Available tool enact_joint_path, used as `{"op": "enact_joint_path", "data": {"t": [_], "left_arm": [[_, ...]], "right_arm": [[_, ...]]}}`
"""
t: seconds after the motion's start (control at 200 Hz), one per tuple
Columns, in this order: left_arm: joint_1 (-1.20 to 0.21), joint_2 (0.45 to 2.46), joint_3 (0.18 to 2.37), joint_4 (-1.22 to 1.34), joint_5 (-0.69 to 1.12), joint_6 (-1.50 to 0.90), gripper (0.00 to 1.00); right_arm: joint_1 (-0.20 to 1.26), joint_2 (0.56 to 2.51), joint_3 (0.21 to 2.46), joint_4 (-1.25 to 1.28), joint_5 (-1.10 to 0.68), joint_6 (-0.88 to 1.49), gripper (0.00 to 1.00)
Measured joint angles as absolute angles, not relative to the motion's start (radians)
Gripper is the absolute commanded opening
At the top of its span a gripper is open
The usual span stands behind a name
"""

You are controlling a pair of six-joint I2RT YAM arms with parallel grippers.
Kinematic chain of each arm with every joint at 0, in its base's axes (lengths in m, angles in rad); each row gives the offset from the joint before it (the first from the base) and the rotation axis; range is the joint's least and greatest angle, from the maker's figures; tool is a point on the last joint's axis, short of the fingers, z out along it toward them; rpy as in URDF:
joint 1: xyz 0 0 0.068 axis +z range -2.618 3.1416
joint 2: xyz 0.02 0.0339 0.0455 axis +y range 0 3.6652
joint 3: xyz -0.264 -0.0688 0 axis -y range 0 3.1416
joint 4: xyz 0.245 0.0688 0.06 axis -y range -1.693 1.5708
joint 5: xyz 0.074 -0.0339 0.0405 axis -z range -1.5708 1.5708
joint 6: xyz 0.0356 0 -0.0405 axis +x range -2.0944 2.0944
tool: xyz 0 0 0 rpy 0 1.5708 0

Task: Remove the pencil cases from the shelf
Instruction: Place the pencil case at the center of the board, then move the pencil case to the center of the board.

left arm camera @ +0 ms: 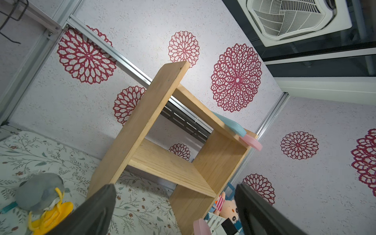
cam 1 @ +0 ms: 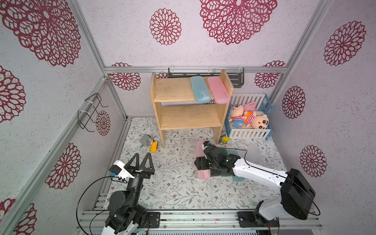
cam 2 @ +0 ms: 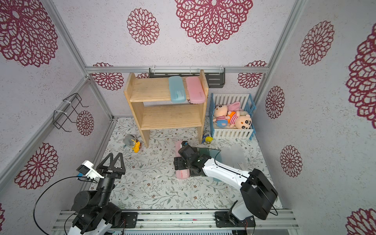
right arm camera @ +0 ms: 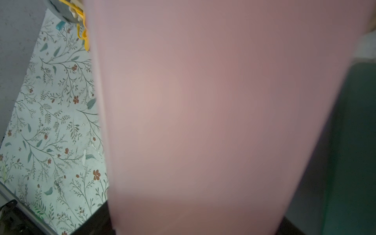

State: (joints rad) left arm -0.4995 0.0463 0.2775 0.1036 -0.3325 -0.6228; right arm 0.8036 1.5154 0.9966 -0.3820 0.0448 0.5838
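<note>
Light blue plastic pencil case [cam 1: 200, 89] and pink plastic pencil case [cam 1: 217, 89] lie side by side on top board of pine two-tier shelf [cam 1: 177, 89], upper centre; second pink pencil case [cam 1: 203, 175] is held above floral mat [cam 1: 179, 189] mid-frame in right gripper's jaws; left gripper [cam 1: 141, 159], lower left, jaws spread wide, empty.

2 pencil cases, a light blue case [cam 1: 200, 89] and a pink case [cam 1: 217, 89], lie flat, side by side, at the right end of the pine shelf [cam 1: 173, 89]'s top board, overhanging its near edge.

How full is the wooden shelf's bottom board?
Empty: the lower board is bare wood. The blue case and pink case lie on the top board.
</note>
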Motion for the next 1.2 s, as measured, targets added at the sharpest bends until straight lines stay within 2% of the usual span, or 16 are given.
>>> {"op": "enact_joint_path", "data": {"t": [0.26,0.315,0.48,0.635,0.81,1.026,1.201], "left_arm": [[-0.500,0.111,0.277,0.088,-0.324,-0.668,0.97],[-0.500,0.131,0.278,0.087,-0.323,-0.673,0.97],[-0.500,0.176,0.282,0.083,-0.318,-0.678,0.97],[-0.500,0.187,0.297,0.076,-0.311,-0.677,0.97],[-0.500,0.188,0.316,0.065,-0.307,-0.677,0.97],[-0.500,0.190,0.352,0.045,-0.305,-0.672,0.97],[-0.500,0.186,0.402,0.016,-0.309,-0.659,0.97]], "right_arm": [[0.767,1.749,1.096,-0.345,0.004,0.561,0.50],[0.763,1.783,1.110,-0.341,0.002,0.560,0.52],[0.756,1.839,1.121,-0.339,0.004,0.559,0.65],[0.756,1.844,1.121,-0.334,0.010,0.559,0.85],[0.756,1.843,1.139,-0.340,0.011,0.558,0.99],[0.788,1.834,1.272,-0.352,0.032,0.552,0.99],[0.870,1.821,1.315,-0.293,0.023,0.556,0.99]]}}
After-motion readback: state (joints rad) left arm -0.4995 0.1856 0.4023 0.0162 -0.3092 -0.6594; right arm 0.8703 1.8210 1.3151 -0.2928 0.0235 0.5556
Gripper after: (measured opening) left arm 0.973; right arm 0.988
